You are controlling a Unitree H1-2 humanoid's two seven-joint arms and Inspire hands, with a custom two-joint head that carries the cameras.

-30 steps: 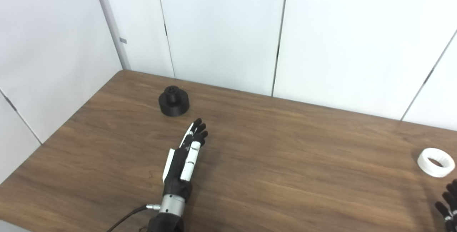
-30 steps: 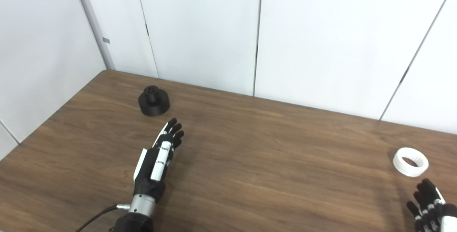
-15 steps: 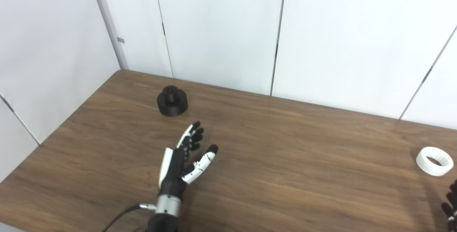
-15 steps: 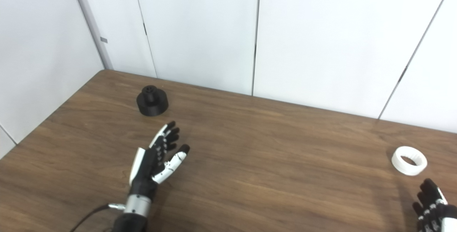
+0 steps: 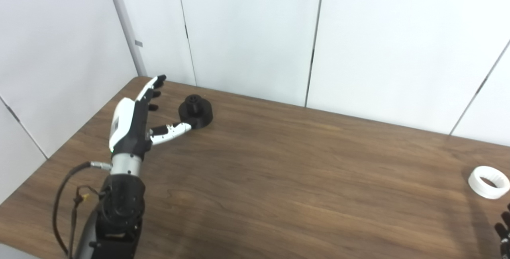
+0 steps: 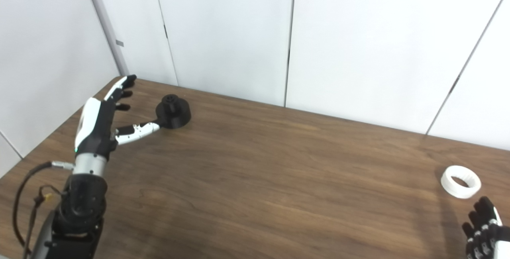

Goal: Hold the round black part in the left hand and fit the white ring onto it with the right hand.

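**Meanwhile, left hand spread beside the black part, ring far off**

Meanwhile, the left hand (image 5: pixel 133 125) hung raised over the far left corner of the wooden table (image 5: pixel 287 179), its fingers (image 5: pixel 153 85) stretched apart and pointing toward the white wall panels (image 5: pixel 247 32), its thumb (image 5: pixel 171 128) thrust out sideways to the right. It held nothing. The thumb's tip lay just at the near left edge of the round black part (image 5: pixel 195 111); whether it touched could not be told from either view. The black part sat upright on the tabletop close to the back edge, a wide low disc with a narrower knob on top. A dark cable (image 5: pixel 65 195) looped beside the left forearm.

At the opposite side of the table, well apart from the black part, the white ring (image 6: pixel 460 181) lay flat on the wood near the right edge. Just in front of it, at the bottom right corner of the picture, the right hand (image 6: pixel 484 233) showed only in part: dark fingers pointing up toward the ring, near it but not touching it, grasping nothing. Most of that hand was cut off by the frame, but it was fully open.
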